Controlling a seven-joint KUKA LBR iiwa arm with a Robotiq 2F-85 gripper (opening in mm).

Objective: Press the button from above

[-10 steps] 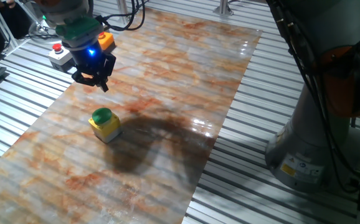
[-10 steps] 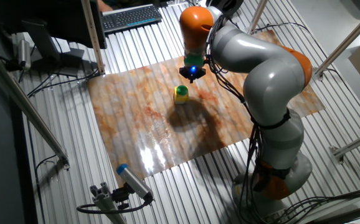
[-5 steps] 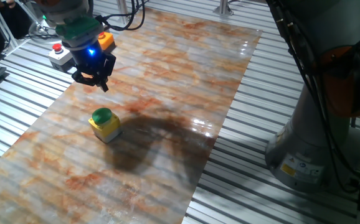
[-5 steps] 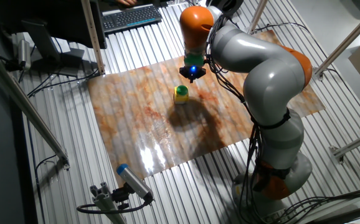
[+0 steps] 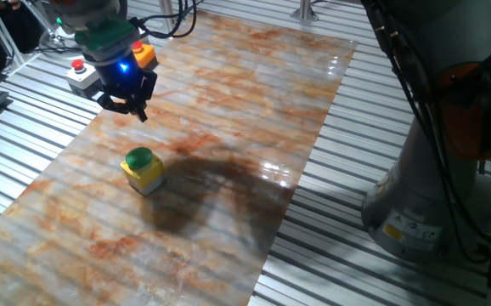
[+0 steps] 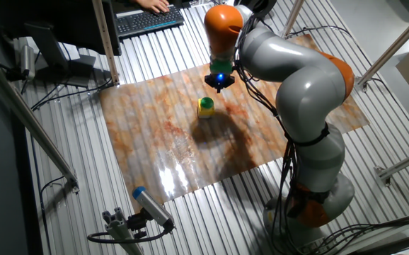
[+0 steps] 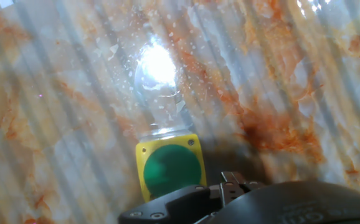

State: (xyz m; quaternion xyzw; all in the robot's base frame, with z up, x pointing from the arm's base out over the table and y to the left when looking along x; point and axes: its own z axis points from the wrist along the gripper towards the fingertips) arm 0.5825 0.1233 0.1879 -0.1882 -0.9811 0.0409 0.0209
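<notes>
Robotics lab, not a home. Big grey-and-orange industrial arm point(image 6: 296, 92) on a ribbed aluminium-profile tabletop point(image 6: 70, 127) with a marble-look sheet point(image 6: 183, 142) laid on it. Loose cables point(image 6: 56, 95), a keyboard point(image 6: 148, 19), metal frame struts point(image 6: 27, 120), a grey box with a red button point(image 5: 79, 75).

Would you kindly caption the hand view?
Green button on its yellow box, seen from above on a marbled tabletop.

Grey box point(image 5: 81, 76) beside orange box point(image 5: 146, 54); keyboard point(image 6: 150, 19) beyond marbled sheet point(image 5: 228, 127).
</notes>
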